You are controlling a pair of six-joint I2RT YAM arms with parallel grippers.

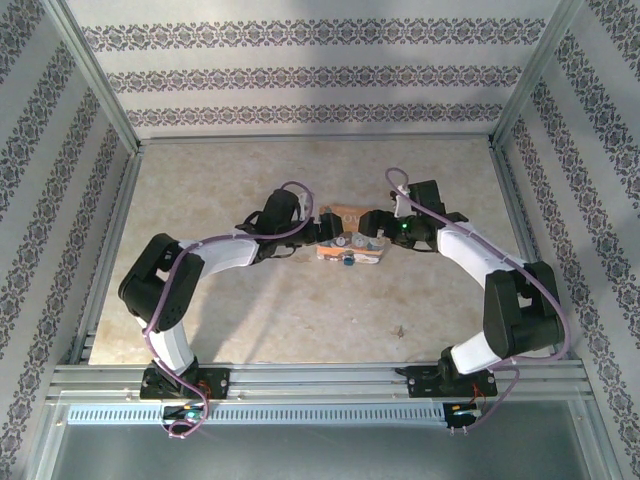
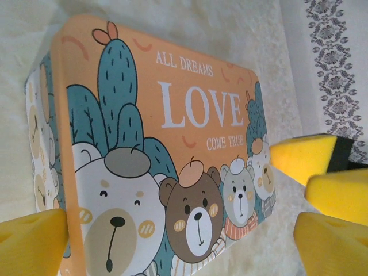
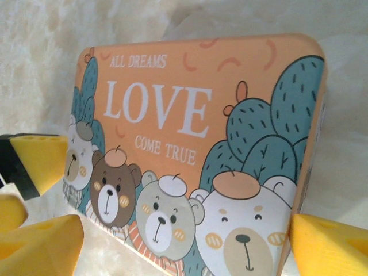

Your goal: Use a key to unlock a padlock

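- Orange rectangular "LOVE" bear-print tin box (image 1: 350,250): worktop (image 1: 250,320) centre.
- Left gripper (image 2: 181,247): yellow foam pads (image 2: 31,241) spread, flanking box.
- Right gripper (image 3: 184,247): spread, flanking box.
- Tiny silvery-blue padlock (image 1: 345,261): box's near edge.

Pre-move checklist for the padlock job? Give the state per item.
1. Padlock located: ok, probably the small bluish piece at the near edge of the orange box in the top view.
2. Key located: cannot tell.
3. Left gripper grip on box: none; its fingers straddle it.
4. Right gripper grip on box: none; it straddles the box too.
5. A gripper free for the key: ok, both are open at the box.
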